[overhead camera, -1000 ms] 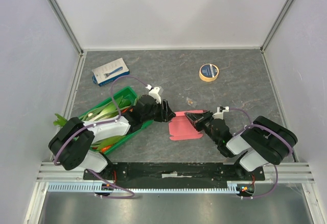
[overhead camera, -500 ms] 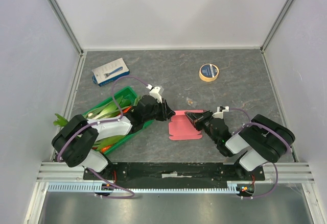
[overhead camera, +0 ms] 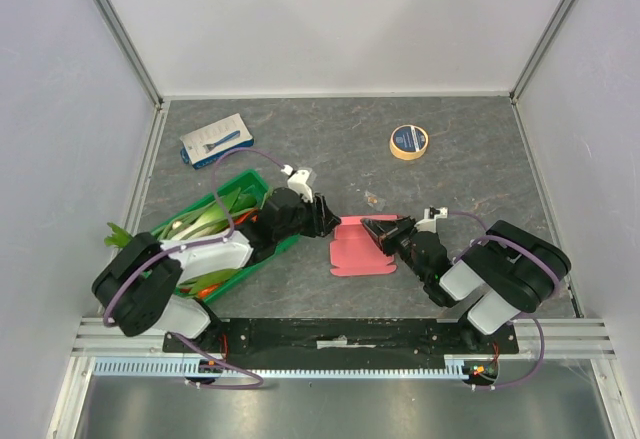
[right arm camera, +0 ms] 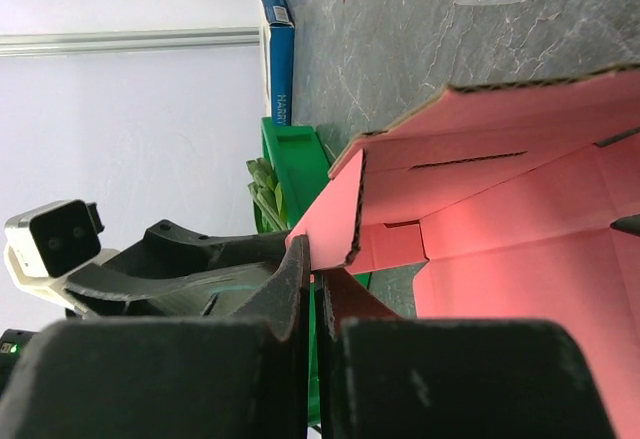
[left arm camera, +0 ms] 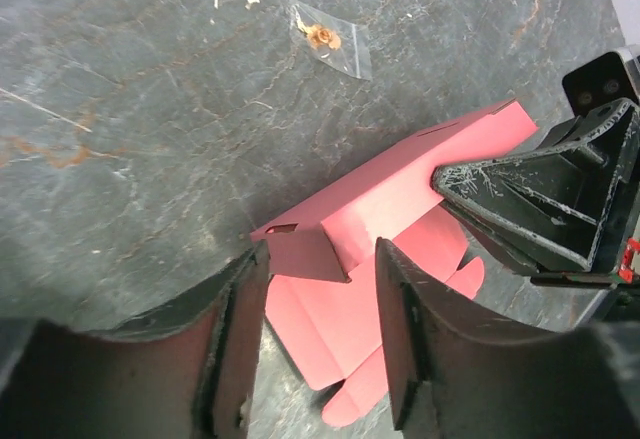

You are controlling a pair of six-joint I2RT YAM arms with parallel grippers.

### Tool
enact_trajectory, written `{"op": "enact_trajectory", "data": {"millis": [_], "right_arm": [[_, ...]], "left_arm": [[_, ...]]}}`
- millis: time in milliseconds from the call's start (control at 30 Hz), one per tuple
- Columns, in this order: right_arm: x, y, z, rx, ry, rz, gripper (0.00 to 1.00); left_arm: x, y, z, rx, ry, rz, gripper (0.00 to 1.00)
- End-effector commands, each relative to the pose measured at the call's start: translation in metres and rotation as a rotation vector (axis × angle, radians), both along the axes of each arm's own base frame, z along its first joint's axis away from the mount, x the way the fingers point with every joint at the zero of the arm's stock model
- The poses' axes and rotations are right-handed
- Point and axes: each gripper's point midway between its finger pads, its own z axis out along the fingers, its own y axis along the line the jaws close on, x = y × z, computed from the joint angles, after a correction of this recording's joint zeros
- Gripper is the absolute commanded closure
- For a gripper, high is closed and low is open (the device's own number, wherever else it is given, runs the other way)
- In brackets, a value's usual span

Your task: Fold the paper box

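The box (overhead camera: 362, 247) lies mid-table, half raised. My right gripper (right arm camera: 313, 279), at its 3 o'clock, pinches a wall edge. My left gripper (left arm camera: 322, 279), at 9 o'clock, straddles the end flap, fingers spread. The card looks thin, light and easily creased, so I'd grip near the fold lines.

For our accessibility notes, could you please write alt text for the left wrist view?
A partly folded pink paper box lies on a grey marbled table, its small corner flap between the open fingers of the left end effector. The right end effector, shut, pinches the box's far edge; a small clear bag lies beyond.
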Motion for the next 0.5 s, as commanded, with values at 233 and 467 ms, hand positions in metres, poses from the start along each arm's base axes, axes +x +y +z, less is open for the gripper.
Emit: {"op": "enact_trajectory", "data": {"millis": [233,467], "right_arm": [[-0.01,0.002,-0.029,-0.107,0.056,0.054,1.0],[-0.011,0.001,-0.031,-0.117,0.056,0.059,1.0]], "left_arm": [[-0.01,0.022,0.02,0.048,-0.137,-0.038,0.41],[0.008,0.01,0.019,0.023,-0.075,0.03,0.39]]}}
